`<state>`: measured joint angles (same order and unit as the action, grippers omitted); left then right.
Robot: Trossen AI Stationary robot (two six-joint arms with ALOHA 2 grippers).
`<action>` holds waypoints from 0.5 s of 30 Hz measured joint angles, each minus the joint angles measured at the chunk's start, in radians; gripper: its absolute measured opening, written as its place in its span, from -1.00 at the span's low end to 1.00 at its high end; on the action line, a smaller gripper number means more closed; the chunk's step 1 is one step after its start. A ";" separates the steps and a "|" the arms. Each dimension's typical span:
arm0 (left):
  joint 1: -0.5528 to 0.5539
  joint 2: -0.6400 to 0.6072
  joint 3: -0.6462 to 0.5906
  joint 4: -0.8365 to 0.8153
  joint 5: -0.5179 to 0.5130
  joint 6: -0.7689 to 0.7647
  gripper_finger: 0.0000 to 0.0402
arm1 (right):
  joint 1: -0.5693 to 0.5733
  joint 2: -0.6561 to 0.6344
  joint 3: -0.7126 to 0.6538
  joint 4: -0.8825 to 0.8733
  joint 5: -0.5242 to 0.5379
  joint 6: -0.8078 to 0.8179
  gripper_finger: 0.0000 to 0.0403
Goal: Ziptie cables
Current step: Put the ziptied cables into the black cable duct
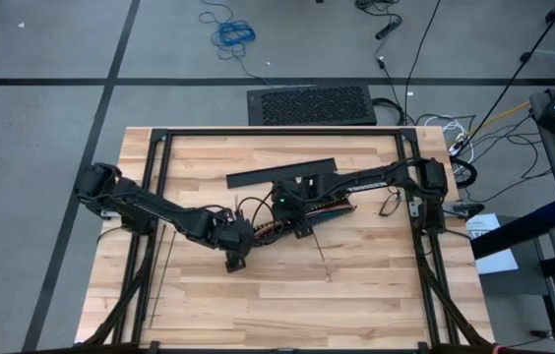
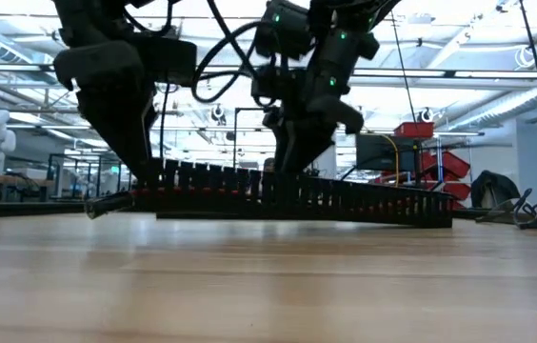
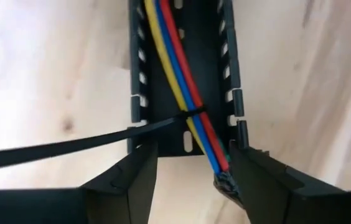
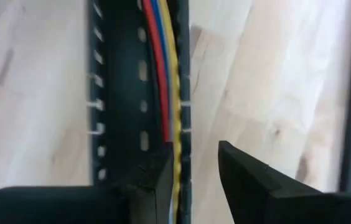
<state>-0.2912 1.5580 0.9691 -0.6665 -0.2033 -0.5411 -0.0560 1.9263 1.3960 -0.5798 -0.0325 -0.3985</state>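
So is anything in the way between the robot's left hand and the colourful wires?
Nothing visible. The open left hand sits right over the red, blue and yellow wires in the black slotted plastic channel, beside the thin black ziptie.

Both arms matte black, boxy jointed links. Right arm (image 1: 376, 180) carries white lettering and a green indicator light; black cables loop from housings. Fingers (image 3: 132, 180) dark, wedge-shaped, angular.
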 joint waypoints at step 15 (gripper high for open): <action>-0.040 -0.002 0.000 -0.127 -0.168 -0.134 0.00 | 0.015 -0.023 0.001 0.069 0.020 0.081 -0.52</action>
<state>-0.3308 1.5562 0.9691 -0.7933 -0.3710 -0.6750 -0.0406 1.9030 1.3972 -0.5107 -0.0130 -0.3176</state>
